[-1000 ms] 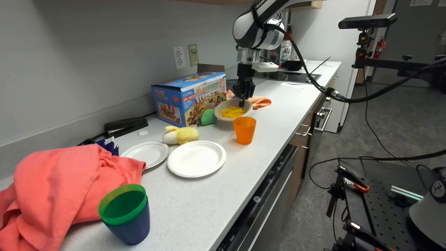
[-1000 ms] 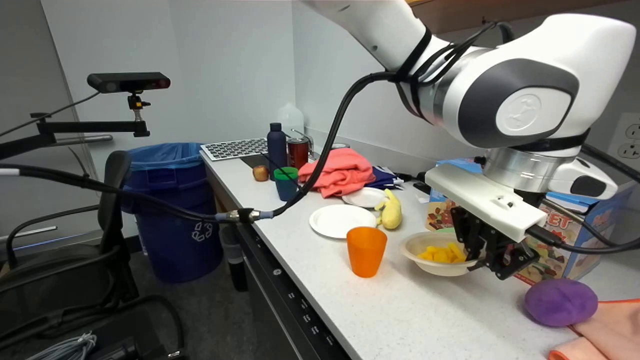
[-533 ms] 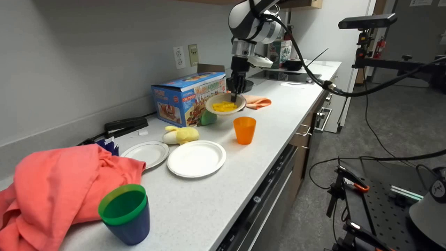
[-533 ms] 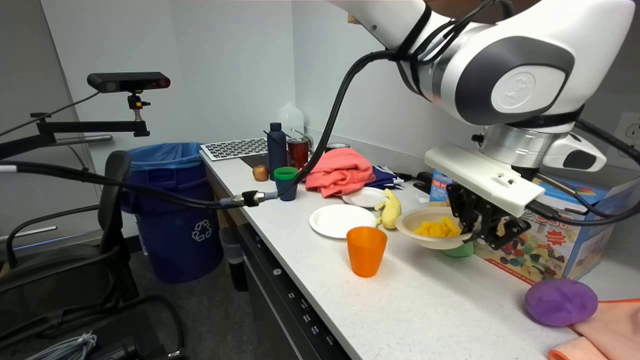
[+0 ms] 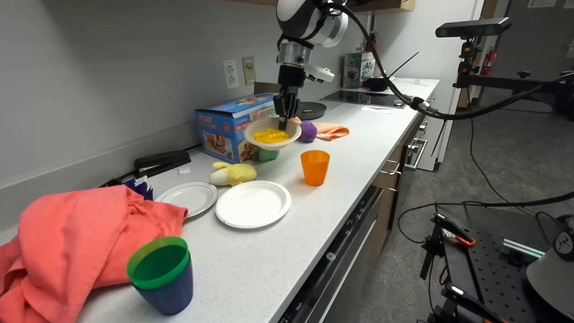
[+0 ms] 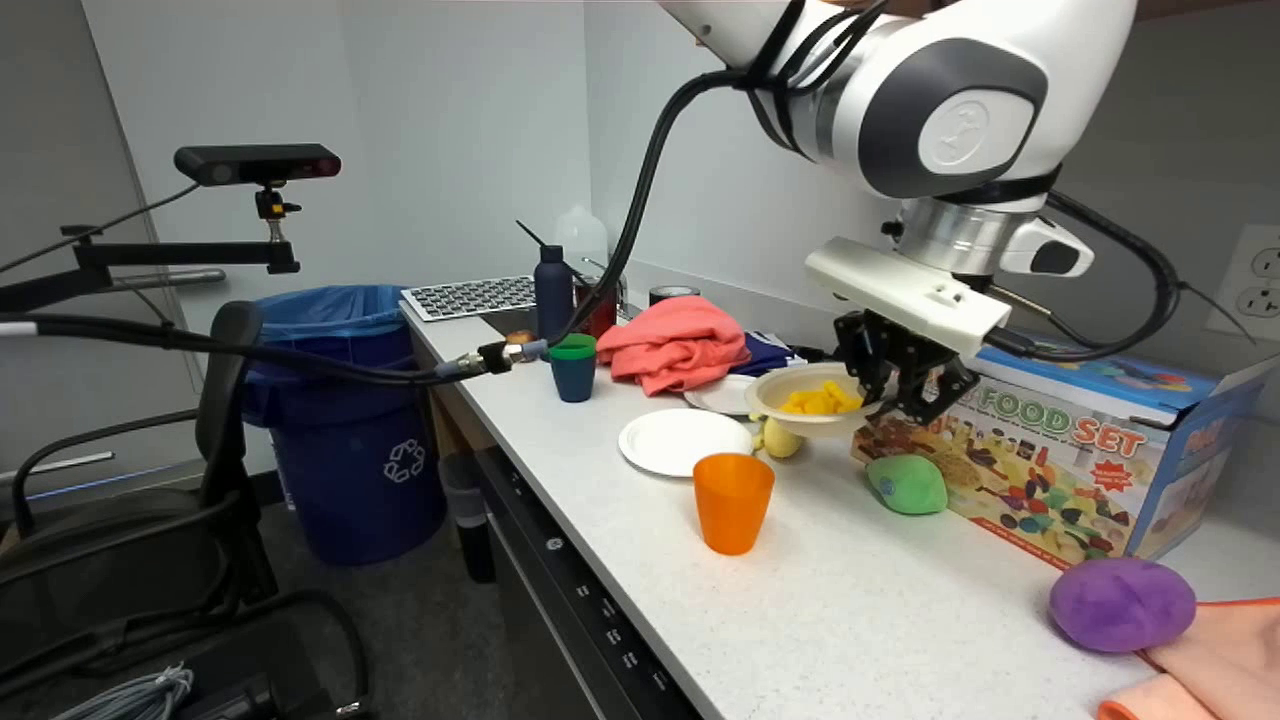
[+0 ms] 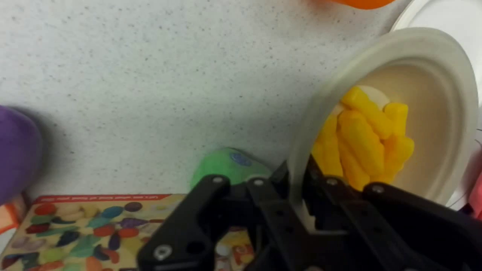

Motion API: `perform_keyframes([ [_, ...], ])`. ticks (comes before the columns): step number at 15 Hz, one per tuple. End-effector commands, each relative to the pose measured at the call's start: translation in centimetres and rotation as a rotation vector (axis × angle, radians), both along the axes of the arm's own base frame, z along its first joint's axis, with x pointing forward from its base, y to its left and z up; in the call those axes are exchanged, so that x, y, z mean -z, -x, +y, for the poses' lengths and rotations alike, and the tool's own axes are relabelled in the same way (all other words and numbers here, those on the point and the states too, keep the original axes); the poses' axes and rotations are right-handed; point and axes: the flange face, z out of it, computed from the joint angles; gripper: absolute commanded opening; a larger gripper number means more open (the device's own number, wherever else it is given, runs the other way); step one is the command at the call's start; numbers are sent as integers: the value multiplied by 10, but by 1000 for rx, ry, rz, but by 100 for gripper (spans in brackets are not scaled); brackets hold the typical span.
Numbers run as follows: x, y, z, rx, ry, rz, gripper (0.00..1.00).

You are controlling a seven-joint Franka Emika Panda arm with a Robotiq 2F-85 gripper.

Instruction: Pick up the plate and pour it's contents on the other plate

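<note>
My gripper [image 5: 283, 123] is shut on the rim of a beige bowl [image 6: 822, 428] and holds it above the counter. In the wrist view the rim runs between the fingertips of the gripper [image 7: 296, 171]. Several yellow pieces [image 7: 361, 143] lie in the bowl, gathered on its floor; they also show in an exterior view [image 5: 271, 136]. The bowl looks slightly tilted. A white plate [image 5: 253, 204] lies flat on the counter with nothing on it. A second white plate [image 5: 190, 198] lies behind it, beside the cloth.
An orange cup [image 6: 733, 503] stands near the front plate. A yellow plush toy [image 5: 235, 174] lies behind that plate. A toy box [image 6: 1060, 460], a green toy [image 6: 908, 484] and a purple toy [image 6: 1122, 605] are by the wall. A coral cloth [image 5: 89, 242] and stacked cups [image 5: 161, 273] stand farther along.
The gripper has lifted the bowl off the counter and carried it towards the plates. The yellow pieces have stayed in the bowl. The green toy now shows more fully.
</note>
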Motion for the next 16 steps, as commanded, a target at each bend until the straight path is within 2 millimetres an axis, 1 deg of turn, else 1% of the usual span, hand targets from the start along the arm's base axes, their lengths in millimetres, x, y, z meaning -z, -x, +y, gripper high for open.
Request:
perform_keyframes([
  [1, -7, -11, 27, -80, 12, 2, 2],
  [4, -6, -18, 49, -104, 30, 1, 2],
  [7, -4, -20, 66, -126, 53, -4, 2],
  [13, 1, -19, 82, -152, 118, -8, 2],
  [16, 4, -8, 84, -158, 140, -17, 2],
])
